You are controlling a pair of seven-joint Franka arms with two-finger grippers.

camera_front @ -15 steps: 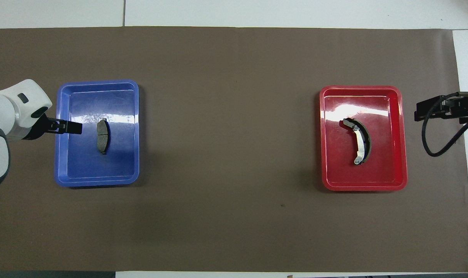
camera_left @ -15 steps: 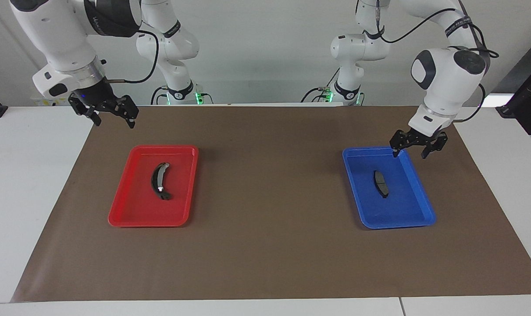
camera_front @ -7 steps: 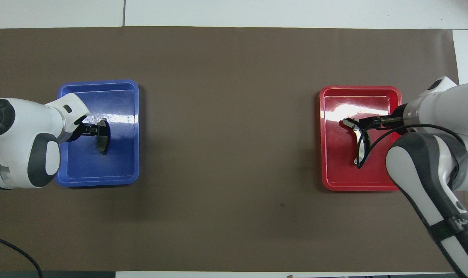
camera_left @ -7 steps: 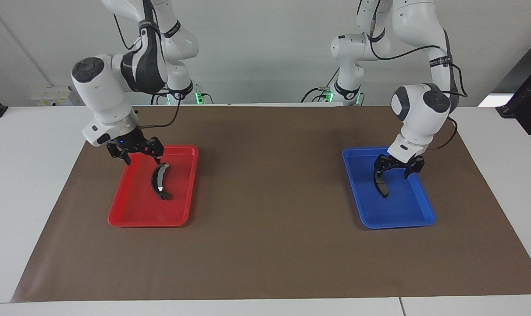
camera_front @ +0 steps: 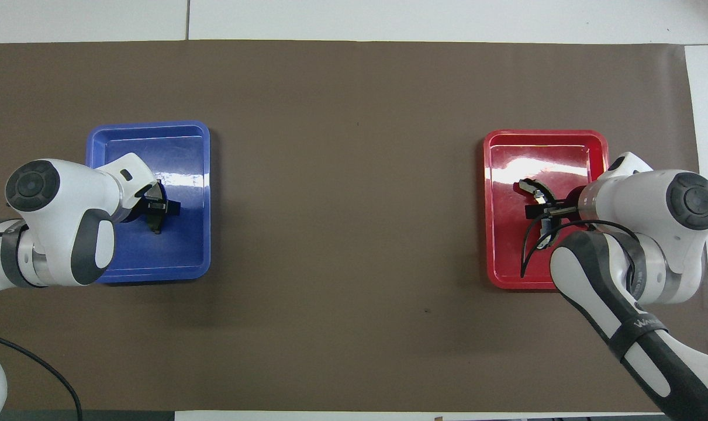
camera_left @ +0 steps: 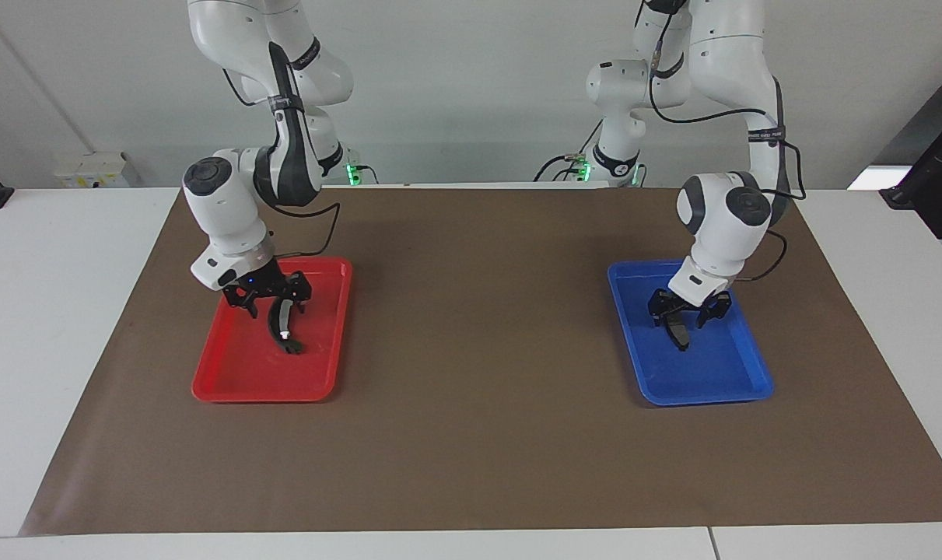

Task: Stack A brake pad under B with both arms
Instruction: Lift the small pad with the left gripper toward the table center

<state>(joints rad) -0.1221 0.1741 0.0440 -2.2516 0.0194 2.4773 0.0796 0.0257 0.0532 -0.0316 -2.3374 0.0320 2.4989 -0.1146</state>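
Both arms are down in their trays. The A brake pad (camera_left: 679, 333) lies in the blue tray (camera_left: 739, 381) toward the left arm's end of the table, its long axis running from the robots' side outward, 12 to 6 o'clock in the overhead view. The left gripper (camera_left: 681, 313) straddles its nearer half, fingers spread either side and not closed on it. B (camera_left: 282, 325) lies in the red tray (camera_left: 229, 381), a crescent along the same line, its pale silver end toward 12 in the overhead view. The right gripper (camera_left: 272, 299) sits over B's middle, fingers apart.
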